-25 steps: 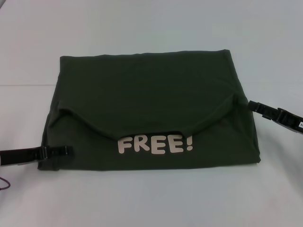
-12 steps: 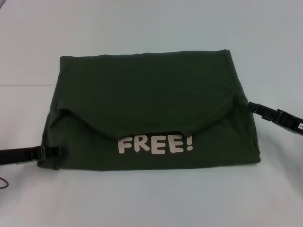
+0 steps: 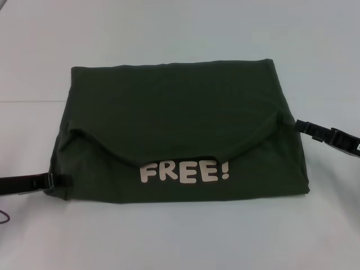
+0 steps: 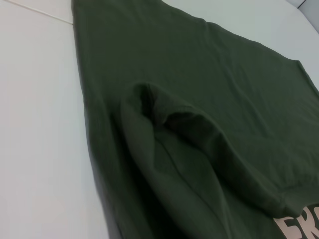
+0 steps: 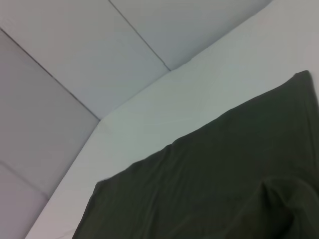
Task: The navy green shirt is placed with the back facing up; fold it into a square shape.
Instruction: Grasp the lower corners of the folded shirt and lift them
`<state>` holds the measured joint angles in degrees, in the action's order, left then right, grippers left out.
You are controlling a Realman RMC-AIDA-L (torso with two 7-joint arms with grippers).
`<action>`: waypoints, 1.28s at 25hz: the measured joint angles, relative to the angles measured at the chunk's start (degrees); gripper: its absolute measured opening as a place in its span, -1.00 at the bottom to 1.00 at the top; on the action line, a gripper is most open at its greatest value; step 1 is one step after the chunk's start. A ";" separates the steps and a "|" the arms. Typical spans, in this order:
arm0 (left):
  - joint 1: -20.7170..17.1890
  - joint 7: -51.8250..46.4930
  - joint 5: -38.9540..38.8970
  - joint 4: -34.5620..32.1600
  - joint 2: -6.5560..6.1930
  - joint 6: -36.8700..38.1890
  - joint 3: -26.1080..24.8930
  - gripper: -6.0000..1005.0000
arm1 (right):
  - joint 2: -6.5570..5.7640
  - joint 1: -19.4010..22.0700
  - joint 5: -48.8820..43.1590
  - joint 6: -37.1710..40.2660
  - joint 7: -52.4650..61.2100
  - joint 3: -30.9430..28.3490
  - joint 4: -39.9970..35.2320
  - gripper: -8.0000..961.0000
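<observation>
Navy green shirt [image 3: 180, 135] lies flat at centre of white table [image 3: 180, 34], folded into a wide rectangle, slightly trapezoid in head view: far edge narrower, near edge wider. Upper layer is doubled toward the robot; its curved hem ends approx. mid-shirt, w/ both corners of that flap pulled out to the sides, so hem sags in the middle. Below the hem a lower layer shows w/ pale print "FREE!" [image 3: 184, 172], letters upright as seen from head cam. Helper-free note: shirt is not plain, print is plainly visible. Left gripper [image 3: 62, 180] sits low at shirt's near-left corner, tips touching or just over the fabric edge; arm body runs off the left border. Jaw state: cannot tell, tips too small and dark against the cloth. Right gripper [image 3: 301, 125] is at the right edge, level w/ the flap corner, tip just at the fabric; jaw state likewise cannot tell. Left wrist view: close look along the shirt [image 4: 199, 99], thick rolled fold of the flap in the middle, part of the pale print [image 4: 299, 226] at one corner, table [image 4: 35, 124] beside it; own fingers not in shot. Right wrist view: shirt [image 5: 209, 189] w/ a small pucker near one corner, table [image 5: 199, 94] beyond, wall panels [image 5: 65, 64] behind.
</observation>
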<state>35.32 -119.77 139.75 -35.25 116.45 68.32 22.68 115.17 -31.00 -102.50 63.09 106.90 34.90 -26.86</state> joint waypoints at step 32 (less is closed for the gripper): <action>0.10 0.85 0.00 -0.62 -0.17 0.25 0.09 -0.89 | -2.44 -14.08 -49.28 11.50 46.09 8.69 -16.72 0.75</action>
<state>35.42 -118.92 139.75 -35.86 116.28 68.57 22.76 112.73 -45.08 -151.78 74.59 152.98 43.59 -43.58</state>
